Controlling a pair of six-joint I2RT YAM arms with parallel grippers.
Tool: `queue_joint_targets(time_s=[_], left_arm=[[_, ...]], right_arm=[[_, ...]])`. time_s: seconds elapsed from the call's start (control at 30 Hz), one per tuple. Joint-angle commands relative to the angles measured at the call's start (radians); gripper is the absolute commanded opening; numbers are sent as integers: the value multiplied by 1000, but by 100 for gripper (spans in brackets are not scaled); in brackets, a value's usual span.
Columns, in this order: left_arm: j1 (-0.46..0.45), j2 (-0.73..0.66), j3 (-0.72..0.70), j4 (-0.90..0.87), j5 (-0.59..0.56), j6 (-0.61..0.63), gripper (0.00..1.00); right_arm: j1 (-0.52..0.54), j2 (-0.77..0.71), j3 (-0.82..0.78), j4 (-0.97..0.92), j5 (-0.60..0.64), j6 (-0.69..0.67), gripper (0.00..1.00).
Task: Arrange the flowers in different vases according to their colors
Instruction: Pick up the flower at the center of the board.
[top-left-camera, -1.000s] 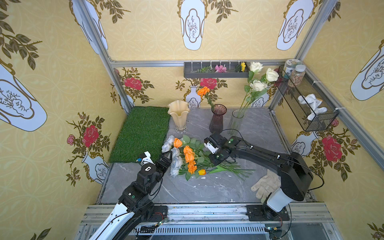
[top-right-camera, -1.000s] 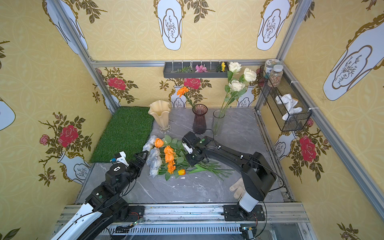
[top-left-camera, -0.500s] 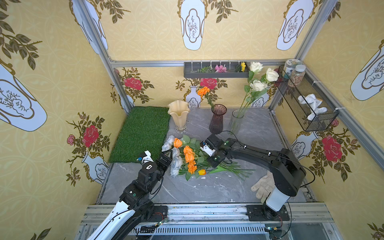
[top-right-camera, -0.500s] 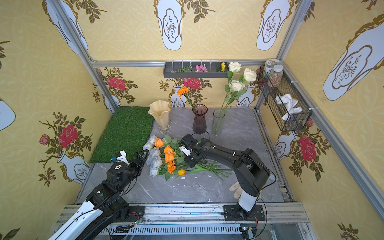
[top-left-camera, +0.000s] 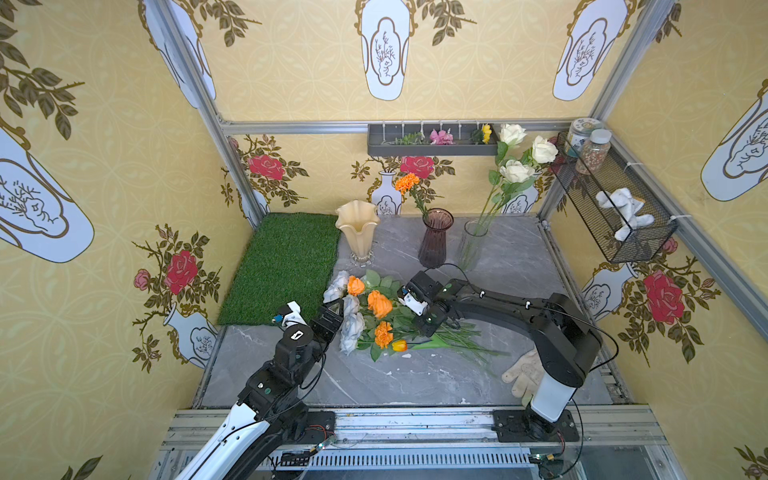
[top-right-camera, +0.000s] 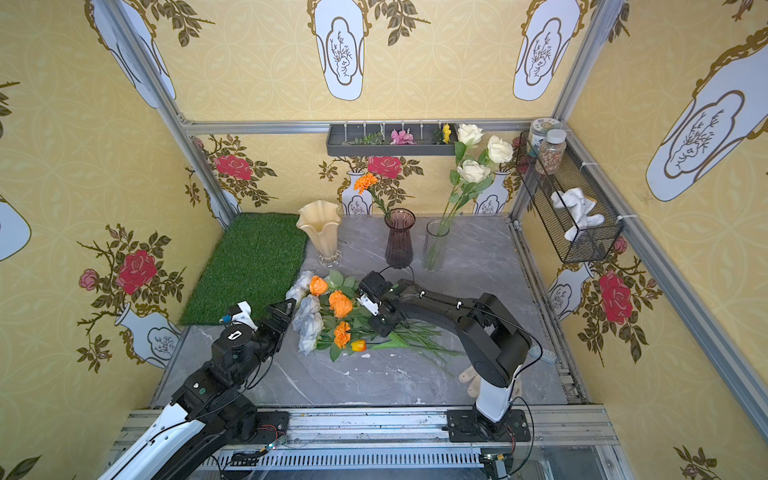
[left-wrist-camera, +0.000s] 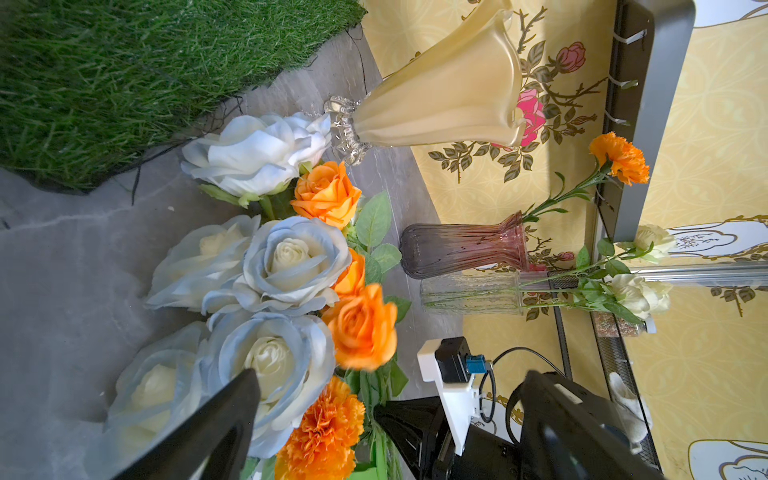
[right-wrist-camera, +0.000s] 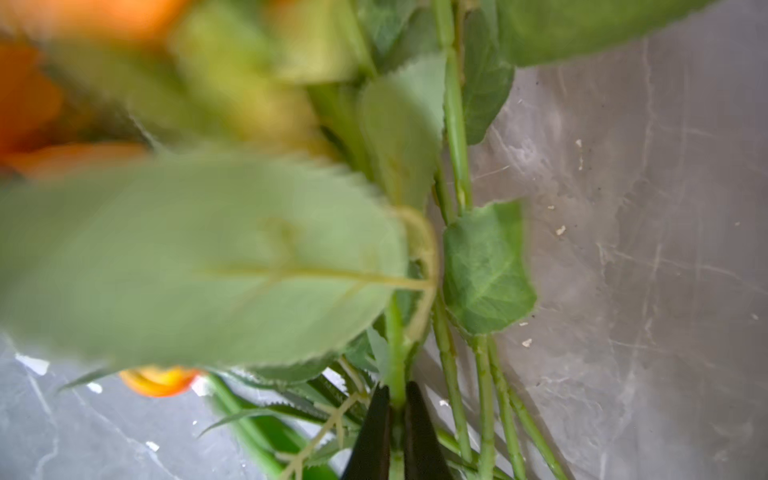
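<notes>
On the grey table lies a pile of flowers: pale blue-white roses (top-left-camera: 351, 328), orange roses (top-left-camera: 356, 285), a marigold (top-left-camera: 383, 333) and a small yellow tulip (top-left-camera: 399, 345). My right gripper (top-left-camera: 428, 326) (right-wrist-camera: 397, 395) is shut on one green stem (right-wrist-camera: 395, 332) in the pile, seemingly that of the orange rose (top-left-camera: 379, 303). My left gripper (top-left-camera: 332, 320) (left-wrist-camera: 320, 411) stands open beside the pale roses, holding nothing. At the back stand the cream-amber vase (top-left-camera: 357, 230), the purple vase (top-left-camera: 435, 237) with a marigold, and the clear vase (top-left-camera: 471, 245) with three cream-white roses (top-left-camera: 515, 170).
A grass mat (top-left-camera: 282, 266) covers the back left of the table. A grey shelf (top-left-camera: 432, 141) with small sprigs hangs on the back wall. A wire basket (top-left-camera: 611, 208) with jars juts from the right wall. A glove (top-left-camera: 521, 374) lies by the right arm's base.
My right gripper has shifted slightly left over the stems and closed on one stem. The orange rose head has stirred. The left arm has barely moved.
</notes>
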Motion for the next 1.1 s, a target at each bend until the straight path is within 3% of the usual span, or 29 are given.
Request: queue_joint_targets(time_s=[0.0,0.13,0.5,0.73,1.07], left_arm=[[1,3,0,7,-7,0,100],[1,14,2,12,-6,1,100],[1,-6,1,1,-4,0,100],[1,-28,-2,-14,-4,0,100],[1,-43,-10,-14,-8,2,100]], right_arm=[[14,-34,9,11,74,-54,6],[28,-89,14,14,122,-121,0],[2,-240,26,102,124,-133,0],[-126,-379,-12,347,5,-51,0],[-269,-513,1,770,-40,148,0]])
